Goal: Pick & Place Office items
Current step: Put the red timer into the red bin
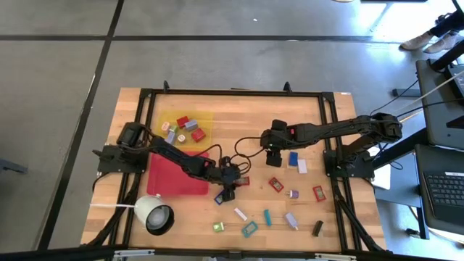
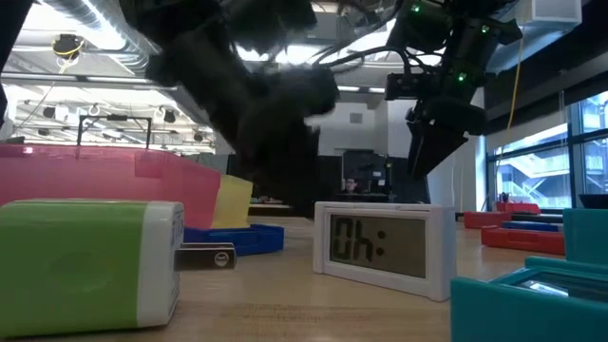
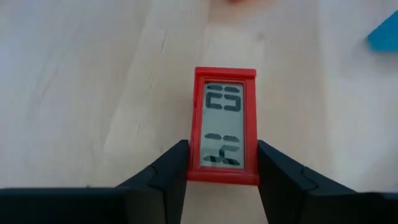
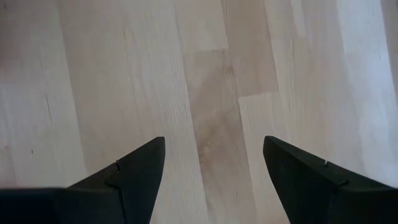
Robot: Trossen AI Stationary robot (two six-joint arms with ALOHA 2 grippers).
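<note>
Nearest the left wrist camera, the left gripper [image 3: 222,163] clamps a small red-framed clock [image 3: 225,124] by its long sides, just above the table [image 1: 254,116] at about 6 o'clock from centre. It looks light, rigid and smooth, so a grip on the frame edges, clear of the display, seems soundest. The right gripper [image 4: 214,163] hovers with fingers apart over bare wood near centre.

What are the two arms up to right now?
Left pincer closed on red clock. Right pincer open over bare wood. Nothing in the way.

- Red-framed item [image 3: 224,127] with grey display and black segments (between dark fingers [image 3: 165,174])
- Yellow tray [image 1: 203,119]
- Red tray [image 1: 168,177]
- Pale wood table [image 1: 246,116]
</note>
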